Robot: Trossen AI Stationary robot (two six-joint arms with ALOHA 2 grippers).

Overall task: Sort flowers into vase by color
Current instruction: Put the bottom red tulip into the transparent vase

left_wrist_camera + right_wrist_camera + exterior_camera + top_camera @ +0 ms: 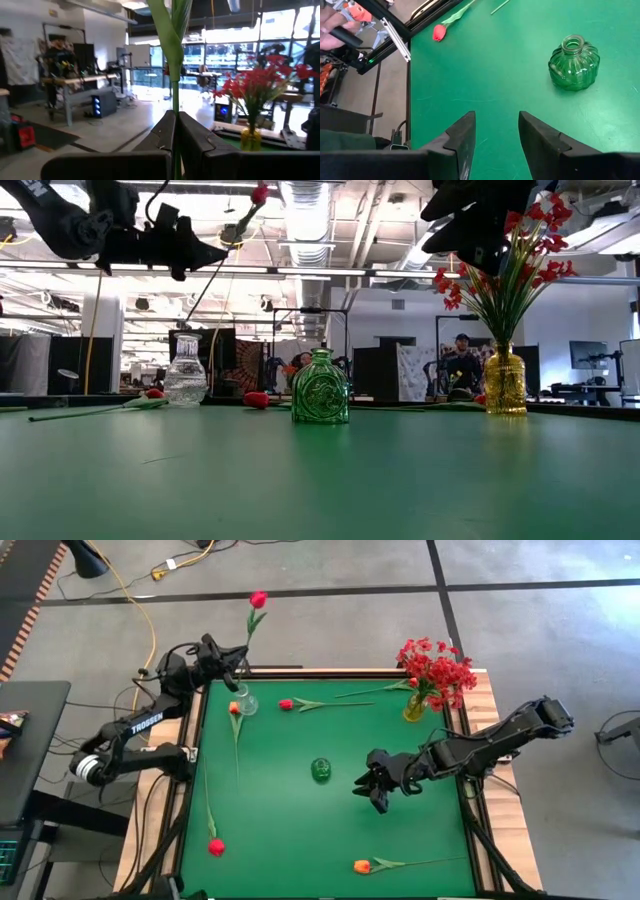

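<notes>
Two arms worked over the bench. An orange tulip lay at the near edge. The right gripper hovered mid-bench beside the green vase, jaws apart, empty. Farther back, the left gripper had its jaws shut on a red tulip stem above the clear vase.

Even, bright illumination is provided by long ceiling tube lights. The flat green felt table top is seen without harsh shadows. Backlit glare is produced by tall office windows; nearby dark gripper fingers are sharp.
</notes>
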